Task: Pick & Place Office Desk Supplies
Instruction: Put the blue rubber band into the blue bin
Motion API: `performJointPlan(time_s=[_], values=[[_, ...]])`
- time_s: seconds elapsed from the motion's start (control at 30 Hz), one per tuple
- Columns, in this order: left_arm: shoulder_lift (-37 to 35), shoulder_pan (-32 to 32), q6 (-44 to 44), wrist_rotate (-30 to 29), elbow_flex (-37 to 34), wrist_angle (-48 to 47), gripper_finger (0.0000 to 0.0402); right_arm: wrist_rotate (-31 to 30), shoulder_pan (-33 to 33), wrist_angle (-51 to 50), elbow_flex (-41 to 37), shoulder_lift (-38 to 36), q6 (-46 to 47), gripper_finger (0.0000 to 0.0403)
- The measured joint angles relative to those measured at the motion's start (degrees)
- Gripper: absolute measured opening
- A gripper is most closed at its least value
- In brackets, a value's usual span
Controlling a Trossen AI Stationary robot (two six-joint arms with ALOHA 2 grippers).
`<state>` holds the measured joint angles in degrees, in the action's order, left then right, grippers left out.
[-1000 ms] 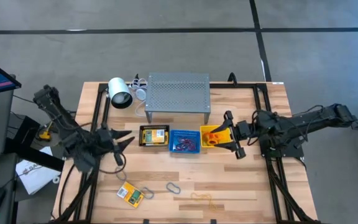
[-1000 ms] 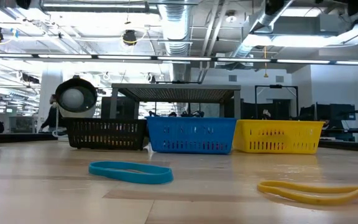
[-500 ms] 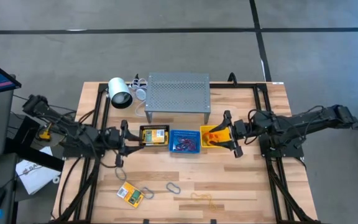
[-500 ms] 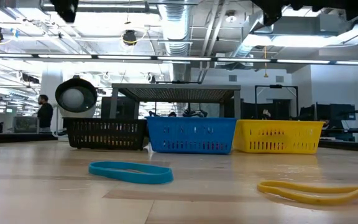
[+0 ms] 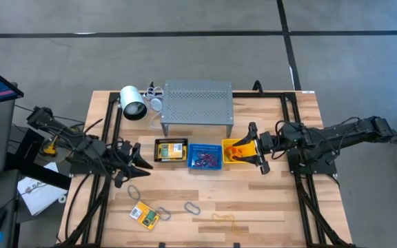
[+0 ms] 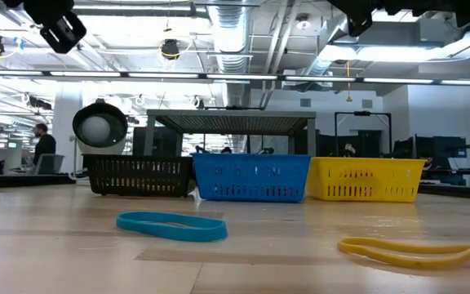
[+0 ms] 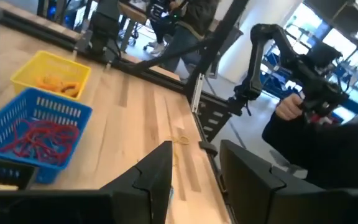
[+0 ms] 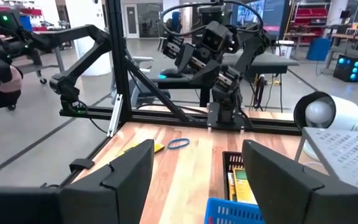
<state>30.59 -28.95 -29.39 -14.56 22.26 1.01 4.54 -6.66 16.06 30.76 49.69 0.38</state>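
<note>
Left gripper empty, fingers parted with bare table showing between them. It hangs above the wood just left of the black basket. Right gripper spread wide, nothing in it, poised at the right edge of the yellow basket.

Supplies: red bands lie in the blue basket, orange ones in the yellow basket, a yellow-green pack in the black one. Left loose on the near table: a yellow-and-green pack, blue bands, a yellow band. I judge the sorting partly done.

Risks from here. The bands lie flat and thin; a descent that stops short would close on air, one too deep would drive fingertips into the wood. A blue band sits just beside the pack, so a grab at one may nudge the other. The left arm must swing toward the near edge; its cabling drapes close to the frame rail and could snag.

Against half a second ago: the left gripper has pulled back from the black basket's left wall and now points toward the near side. A second ago it sat farther back, so it went to the basket and is retreating. Right arm barely shifted. Loose items unmoved.
</note>
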Motion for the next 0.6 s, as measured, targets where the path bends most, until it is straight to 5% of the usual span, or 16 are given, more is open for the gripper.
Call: performJointPlan(time_s=[0.23, 0.6], values=[[1.24, 0.04, 2.77, 2.99, 1.25, -1.12, 0.0131, 0.0, -0.06, 0.96, 0.0, 0.22, 3.65, 0.024], [6.13, 0.06, 6.78, 4.79, 8.83, -28.83, 0.0131, 0.07, -3.21, 10.14, 0.02, 3.26, 8.65, 0.024]])
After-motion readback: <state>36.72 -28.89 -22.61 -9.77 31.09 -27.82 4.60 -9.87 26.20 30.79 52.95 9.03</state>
